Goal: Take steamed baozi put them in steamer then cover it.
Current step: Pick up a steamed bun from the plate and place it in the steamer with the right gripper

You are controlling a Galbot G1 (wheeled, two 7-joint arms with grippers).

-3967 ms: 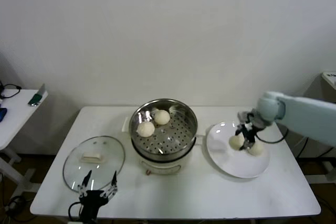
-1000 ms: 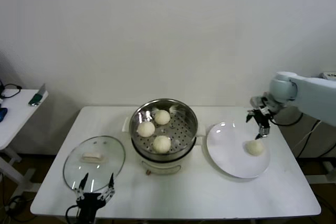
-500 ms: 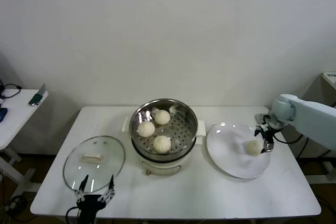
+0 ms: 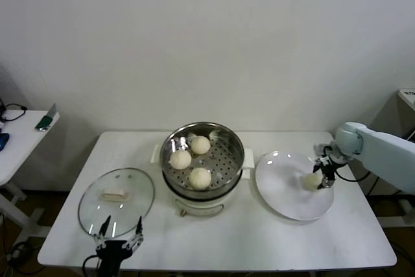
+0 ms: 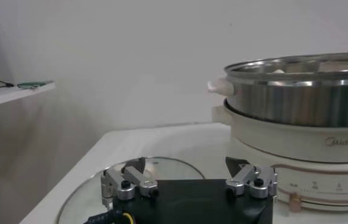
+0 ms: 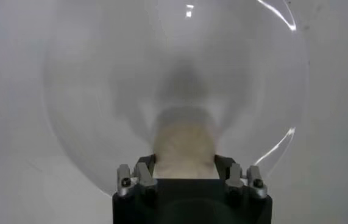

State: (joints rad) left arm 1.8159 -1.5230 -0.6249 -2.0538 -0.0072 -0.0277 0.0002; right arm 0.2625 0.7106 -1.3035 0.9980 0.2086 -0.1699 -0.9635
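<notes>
Steamer (image 4: 202, 160) stands at the table's middle on its cream pot base and holds 3 steamed baozi (image 4: 200, 178). A 4th bun, the last baozi (image 4: 314, 180), sits on the white plate (image 4: 285, 192) to the robot's right, near the plate's far right edge. Count: 4 buns in all, 1 steamer, 1 cover, 1 plate.

Right gripper (image 4: 322, 176) is down at the plate with its jaws set around the last baozi. In the right wrist view the bun (image 6: 183, 148) fills the gap between the 2 fingers (image 6: 140, 172), which lie against its flanks. Judged closed on the bun, not yet lifted.

Left gripper (image 4: 118, 241) hovers at the table's near edge, just beside the cover (image 4: 116, 197), which lies flat on the table to the steamer's left. Its fingers are spread and hold nothing.

Handling, as a judgement: the buns look soft, light and easily dented. Hold should be across the widest part with light pressure only; a hard squeeze would likely crush or mark the dough. The smooth skin may slip if gripped too high. The cover is glass and fragile, heavier than a bun, and best taken by its oblong centre handle (image 4: 113, 194), not the rim.
</notes>
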